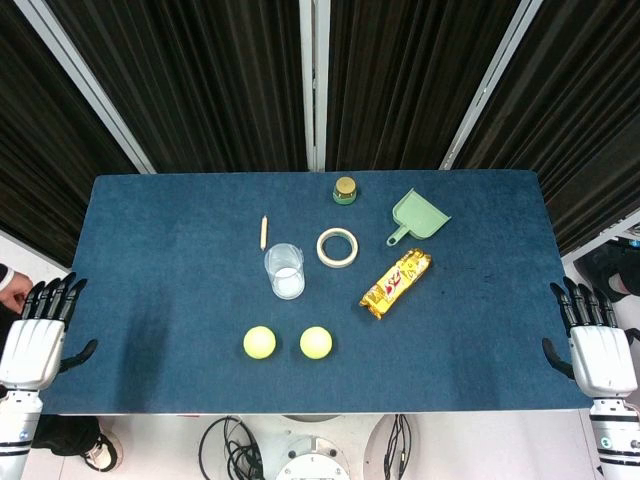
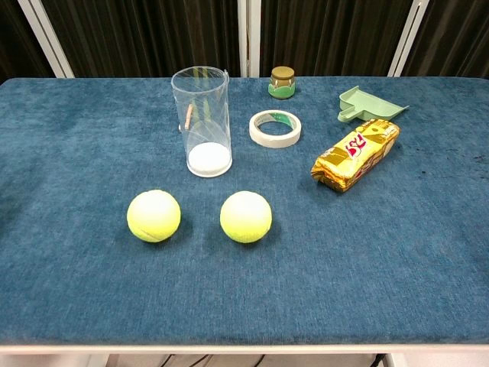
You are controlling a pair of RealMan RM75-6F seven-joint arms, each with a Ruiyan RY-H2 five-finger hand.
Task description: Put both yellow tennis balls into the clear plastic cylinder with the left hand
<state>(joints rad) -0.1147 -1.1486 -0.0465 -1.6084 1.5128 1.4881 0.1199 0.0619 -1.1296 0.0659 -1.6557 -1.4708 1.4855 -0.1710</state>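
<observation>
— Both robot hands sit off the tabletop's edges, don't they? Left robot hand (image 1: 35, 340) at one end, right robot hand (image 1: 598, 350) at the other, fingers straight and apart, holding nothing.

— Yes, seen from overhead only. The two yellow tennis balls, fuzzy felt, lie side by side near the front edge: left ball (image 2: 153, 215), right ball (image 2: 245, 216), apart from each other.

— And the clear plastic cylinder (image 2: 202, 122)?

— Upright just behind them, open top, white base, with nothing in it (a small stick (image 1: 263, 232) shows through its wall from behind).

— Any writing?

— Red lettering on the gold foil snack packet (image 2: 356, 155), too small to read. Beside it: one roll of tape (image 2: 275, 128), one green dustpan (image 2: 367, 105), one small jar (image 2: 282, 82) with a gold lid.

— The tabletop (image 2: 397, 260)?

— Blue, carpet-like cloth.
</observation>
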